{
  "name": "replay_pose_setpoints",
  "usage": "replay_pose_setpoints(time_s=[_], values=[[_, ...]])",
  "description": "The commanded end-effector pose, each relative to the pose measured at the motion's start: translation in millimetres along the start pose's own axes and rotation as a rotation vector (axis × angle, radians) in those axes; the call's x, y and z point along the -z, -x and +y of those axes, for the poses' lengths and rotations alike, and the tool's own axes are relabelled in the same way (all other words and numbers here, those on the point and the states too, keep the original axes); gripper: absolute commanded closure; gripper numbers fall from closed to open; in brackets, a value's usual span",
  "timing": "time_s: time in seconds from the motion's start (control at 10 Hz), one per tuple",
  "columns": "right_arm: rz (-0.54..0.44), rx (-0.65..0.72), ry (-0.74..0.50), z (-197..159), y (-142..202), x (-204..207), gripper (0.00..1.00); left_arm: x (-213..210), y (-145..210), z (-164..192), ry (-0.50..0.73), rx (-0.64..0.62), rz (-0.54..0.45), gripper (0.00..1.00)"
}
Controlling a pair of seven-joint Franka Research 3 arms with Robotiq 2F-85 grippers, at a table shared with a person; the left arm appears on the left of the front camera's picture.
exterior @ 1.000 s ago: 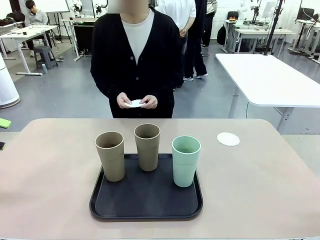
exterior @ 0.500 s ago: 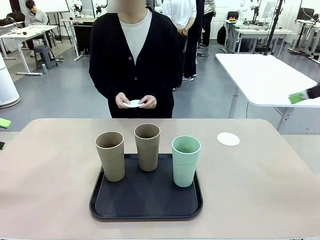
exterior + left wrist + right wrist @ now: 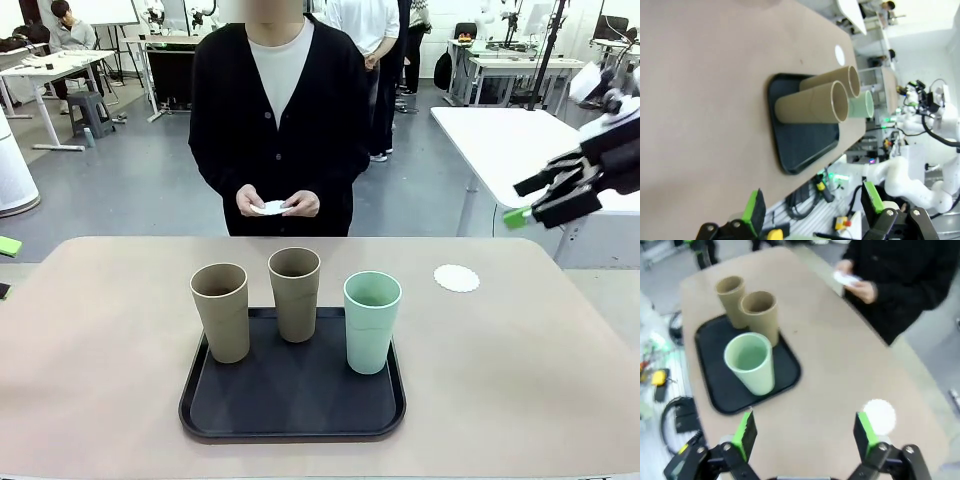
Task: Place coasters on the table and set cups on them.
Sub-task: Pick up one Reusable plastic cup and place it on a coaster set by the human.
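Your right hand (image 3: 518,202) has swung in above the beige bench's (image 3: 100,330) 3 o'clock edge, jaws wide and empty; your left hand (image 3: 813,204) hangs equally open, holding nothing. One thin white scalloped coaster (image 3: 457,278) lies at 2 o'clock of the black tray (image 3: 290,405), where two beige-brown tumblers (image 3: 220,312) and a mint-green tumbler (image 3: 372,322) stand. Cup-setting looks next: close around the mint tumbler at the tray's 3 o'clock side, then stand it on that coaster.

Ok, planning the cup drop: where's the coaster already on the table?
In the front view the coaster lies on the table's right side, right of and beyond the mint cup, off the tray.
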State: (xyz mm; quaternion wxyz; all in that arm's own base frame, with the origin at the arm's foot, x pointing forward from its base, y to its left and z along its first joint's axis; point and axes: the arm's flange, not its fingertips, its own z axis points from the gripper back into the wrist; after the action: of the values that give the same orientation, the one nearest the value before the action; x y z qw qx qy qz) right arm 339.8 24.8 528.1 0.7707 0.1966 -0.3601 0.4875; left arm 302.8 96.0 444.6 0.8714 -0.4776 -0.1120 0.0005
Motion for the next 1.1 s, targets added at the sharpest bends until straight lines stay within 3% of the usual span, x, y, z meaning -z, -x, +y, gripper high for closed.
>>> replay_pose_setpoints(time_s=[0.0, 0.4, 0.5, 0.9, 1.0], values=[[0.063, -0.044, -0.163, -4, 15, 7, 0.0, 1, -1, -1, 0.012, 0.016, -0.008, 0.0], [0.088, -0.094, -0.316, -4, 27, 16, 0.0, 1, -1, -1, 0.012, 0.016, -0.008, 0.0], [0.08, -0.049, -0.268, 9, 24, 23, 0.0, 1, -1, -1, 0.012, 0.016, -0.008, 0.0], [0.092, -0.052, -0.281, 7, 24, 20, 0.0, 1, -1, -1, 0.012, 0.016, -0.008, 0.0], [0.034, -0.304, -0.329, 9, 28, 14, 0.0, 1, -1, -1, 0.012, 0.016, -0.008, 0.0]])
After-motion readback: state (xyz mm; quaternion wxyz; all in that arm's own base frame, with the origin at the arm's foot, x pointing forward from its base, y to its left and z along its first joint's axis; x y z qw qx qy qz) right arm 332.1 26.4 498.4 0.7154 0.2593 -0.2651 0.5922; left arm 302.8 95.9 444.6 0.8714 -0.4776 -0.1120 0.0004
